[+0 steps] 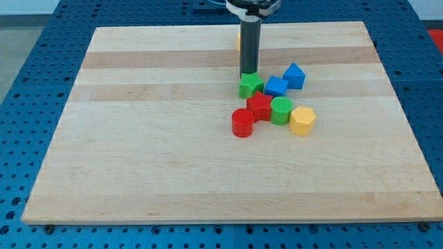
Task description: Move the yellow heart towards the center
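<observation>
A sliver of a yellow block (237,40) shows near the view's top, just left of my rod; the rod hides most of it, so I cannot make out its shape. My tip (248,74) rests on the board just above the green star block (250,85), touching or almost touching its top edge. The yellow sliver lies well above the tip, behind the rod.
A cluster sits right of centre: a blue block (276,86), a blue block (294,75), a red star (260,105), a red cylinder (243,122), a green cylinder (281,110) and a yellow hexagon (302,120). The wooden board (138,138) lies on a blue perforated table.
</observation>
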